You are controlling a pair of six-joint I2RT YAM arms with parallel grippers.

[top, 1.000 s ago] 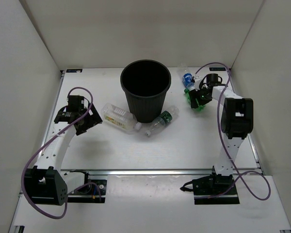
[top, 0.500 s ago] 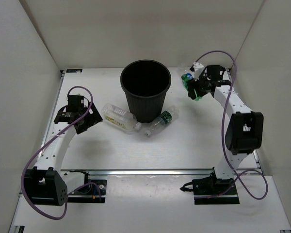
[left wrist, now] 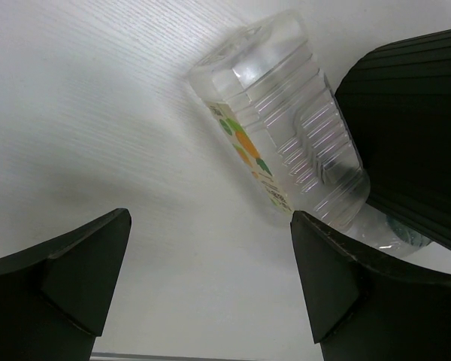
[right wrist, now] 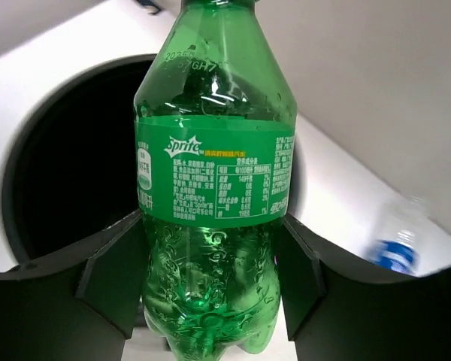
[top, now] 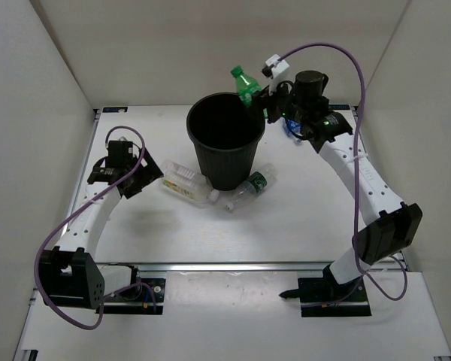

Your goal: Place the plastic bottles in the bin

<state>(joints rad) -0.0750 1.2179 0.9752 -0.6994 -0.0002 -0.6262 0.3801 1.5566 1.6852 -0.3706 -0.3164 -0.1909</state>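
The black bin (top: 224, 162) stands upright at the table's middle back. My right gripper (top: 260, 98) is shut on a green Sprite bottle (top: 245, 83) and holds it upright above the bin's right rim; the right wrist view shows the bottle (right wrist: 214, 195) between both fingers, with the bin's rim (right wrist: 19, 147) below. A blue-labelled bottle (top: 289, 129) lies right of the bin, partly hidden by the arm. A green-labelled clear bottle (top: 249, 187) and a wider yellowish-labelled bottle (top: 184, 180) lie against the bin's front. My left gripper (top: 141, 180) is open and empty, just left of the wide bottle (left wrist: 286, 143).
White walls enclose the table on the left, back and right. The arm bases and a metal rail (top: 233, 267) run along the near edge. The right arm's purple cable (top: 346, 56) loops high above the back right.
My right gripper has lifted the green bottle off the table right of the bin and carried it up and left to above the bin's rim. The left gripper shifted slightly.
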